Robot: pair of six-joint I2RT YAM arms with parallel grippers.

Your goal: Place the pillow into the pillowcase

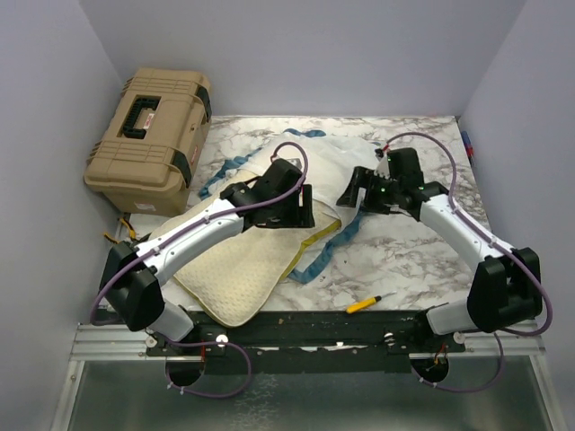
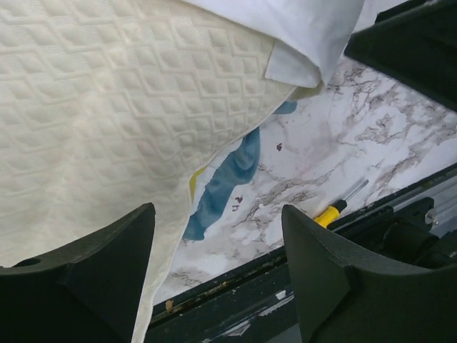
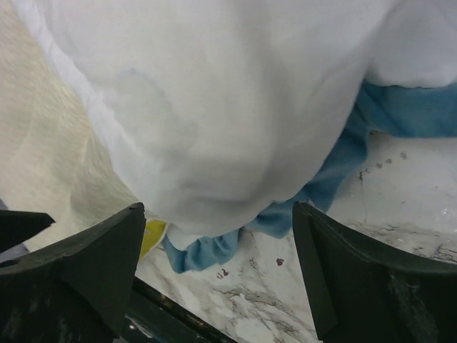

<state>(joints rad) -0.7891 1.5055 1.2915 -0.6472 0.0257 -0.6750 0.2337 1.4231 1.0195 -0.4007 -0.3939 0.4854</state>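
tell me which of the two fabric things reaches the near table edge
The pillow, cream and quilted, reaches the near edge; the pillowcase, white with blue trim, lies farther back.

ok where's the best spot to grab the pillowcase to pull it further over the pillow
Probably its open hem, where the blue ruffled trim lies loose on the marble table beside the pillow. Come in low from the right: there the pillowcase is a thin free edge, while higher up it drapes over the pillow.
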